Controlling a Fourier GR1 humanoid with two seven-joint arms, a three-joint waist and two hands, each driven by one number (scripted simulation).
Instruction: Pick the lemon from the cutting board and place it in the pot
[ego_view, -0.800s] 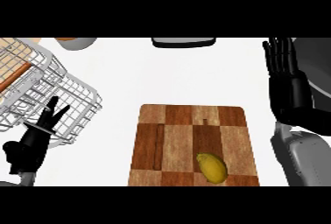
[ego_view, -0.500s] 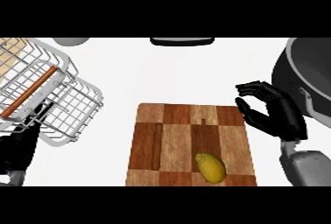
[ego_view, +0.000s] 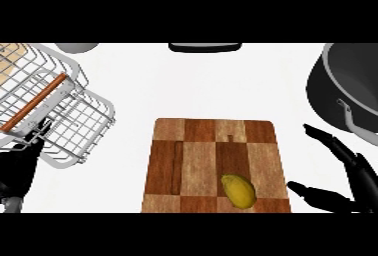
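Observation:
A yellow lemon (ego_view: 238, 190) lies on the near right part of the wooden cutting board (ego_view: 199, 150). The dark grey pot (ego_view: 336, 85) stands at the right edge, its handle facing the board. My right hand (ego_view: 347, 180) hovers open just right of the board, fingers spread and thumb pointing toward the lemon, a short gap from it. My left hand (ego_view: 16, 167) rests at the lower left, partly behind the wire basket, fingers up and relaxed.
A white wire basket (ego_view: 81, 127) with a wooden handle (ego_view: 33, 107) fills the left side. A grey bowl (ego_view: 76, 47) and a dark tray (ego_view: 205, 47) sit at the far edge of the white counter.
My right hand came down from beside the pot to the board's near right corner and opened toward the lemon. The view stayed about the same, with more of the pot showing. The lemon stayed put.

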